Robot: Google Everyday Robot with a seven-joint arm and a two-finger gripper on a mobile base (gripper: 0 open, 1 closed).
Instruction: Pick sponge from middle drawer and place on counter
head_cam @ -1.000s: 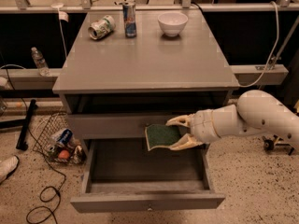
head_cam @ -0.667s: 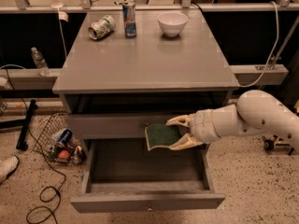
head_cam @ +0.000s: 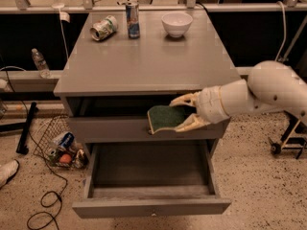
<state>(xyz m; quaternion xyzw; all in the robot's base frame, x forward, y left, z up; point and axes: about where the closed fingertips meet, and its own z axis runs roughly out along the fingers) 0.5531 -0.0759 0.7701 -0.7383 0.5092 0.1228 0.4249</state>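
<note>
My gripper (head_cam: 186,112) comes in from the right on a white arm and is shut on the sponge (head_cam: 164,117), dark green face up with a pale yellow edge. It holds the sponge in the air in front of the cabinet, level with the closed grey drawer front, above the open middle drawer (head_cam: 151,206). That drawer is pulled far out and its inside shows nothing. The counter (head_cam: 148,61) is the grey cabinet top just above and behind the gripper.
At the counter's back edge lie a crushed can (head_cam: 103,28), an upright can (head_cam: 133,19) and a white bowl (head_cam: 176,23). A wire basket with bottles (head_cam: 62,147) and cables sit on the floor at left. A plastic bottle (head_cam: 40,63) stands on the left ledge.
The gripper has lifted the sponge a little higher, from in front of the drawer front's lower edge up toward the counter's edge.
</note>
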